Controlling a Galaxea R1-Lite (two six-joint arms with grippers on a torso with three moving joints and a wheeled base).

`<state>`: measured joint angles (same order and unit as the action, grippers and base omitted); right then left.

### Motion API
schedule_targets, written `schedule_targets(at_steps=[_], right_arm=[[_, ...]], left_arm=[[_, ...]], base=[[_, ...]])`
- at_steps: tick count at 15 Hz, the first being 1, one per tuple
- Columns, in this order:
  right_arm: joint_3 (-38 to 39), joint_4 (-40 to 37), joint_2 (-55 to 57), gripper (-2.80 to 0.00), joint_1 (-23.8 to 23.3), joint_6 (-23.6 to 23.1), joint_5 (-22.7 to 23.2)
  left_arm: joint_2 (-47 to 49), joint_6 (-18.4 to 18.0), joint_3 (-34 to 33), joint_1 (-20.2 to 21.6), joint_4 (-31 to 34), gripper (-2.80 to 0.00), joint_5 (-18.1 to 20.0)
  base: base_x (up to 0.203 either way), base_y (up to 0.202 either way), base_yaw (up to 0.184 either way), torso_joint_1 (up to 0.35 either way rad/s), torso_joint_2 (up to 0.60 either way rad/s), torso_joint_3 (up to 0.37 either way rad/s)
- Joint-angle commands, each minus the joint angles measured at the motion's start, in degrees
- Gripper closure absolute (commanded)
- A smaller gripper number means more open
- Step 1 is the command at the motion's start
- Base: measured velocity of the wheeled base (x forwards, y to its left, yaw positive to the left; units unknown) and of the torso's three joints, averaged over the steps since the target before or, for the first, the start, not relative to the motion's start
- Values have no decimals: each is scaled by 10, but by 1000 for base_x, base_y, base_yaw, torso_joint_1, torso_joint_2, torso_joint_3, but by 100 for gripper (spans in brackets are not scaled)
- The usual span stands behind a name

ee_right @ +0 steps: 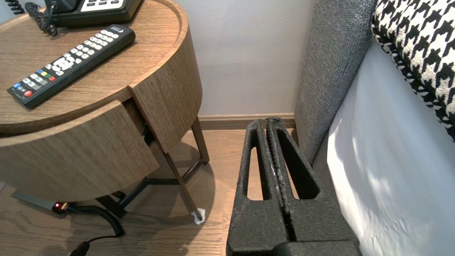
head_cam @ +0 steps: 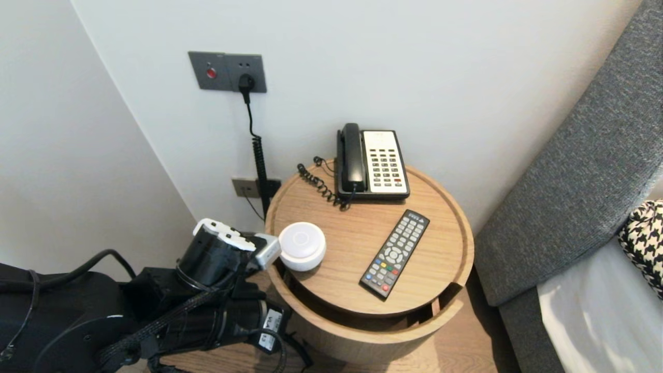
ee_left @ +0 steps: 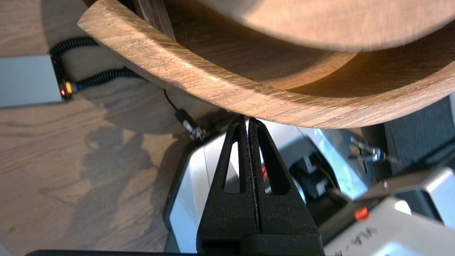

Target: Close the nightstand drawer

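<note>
A hotel-style corner with pale walls is framing a round wooden counter [head_cam: 347, 228] standing beside a grey upholstered headboard [head_cam: 570, 171] and a houndstooth pillow [head_cam: 645, 238]. The counter's curved drawer [head_cam: 373, 331] is sitting partly pulled out beneath the top, its front standing clear of the body.

The left end effector [ee_left: 247, 119] is working low at the drawer's left end. Its two black fingers are pressing flat together with nothing between them, and their tips are lying right at the edge of the drawer front. They appear to be touching the wood, though the wrist view is too close to be sure.

On the counter, a black-and-cream telephone [head_cam: 372, 163] is sitting at the back by the wall. A black remote control [head_cam: 394, 254] is lying diagonally in front of it, and a white round speaker [head_cam: 302, 246] is resting near the left rim. A coiled cable [head_cam: 257, 155] is hanging from a wall socket [head_cam: 228, 71].

The right end effector [ee_right: 267, 121] is idling low between counter and bed, its fingers closed on nothing.
</note>
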<state>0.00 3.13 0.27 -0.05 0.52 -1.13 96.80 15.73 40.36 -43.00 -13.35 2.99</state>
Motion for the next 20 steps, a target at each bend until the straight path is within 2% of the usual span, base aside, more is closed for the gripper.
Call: schedule_targets(at_steps=[1, 11, 20], right_arm=[[15, 0, 1, 0, 0, 0, 0], [15, 0, 1, 0, 0, 0, 0], [15, 0, 1, 0, 0, 0, 0]], left_arm=[[12, 1, 10, 1, -7, 0, 0], [28, 11, 37, 1, -8, 0, -4], [20, 14, 26, 1, -8, 0, -1]], base=[[0, 0, 0, 0, 0, 0], [0, 0, 0, 0, 0, 0], [0, 0, 0, 0, 0, 0]])
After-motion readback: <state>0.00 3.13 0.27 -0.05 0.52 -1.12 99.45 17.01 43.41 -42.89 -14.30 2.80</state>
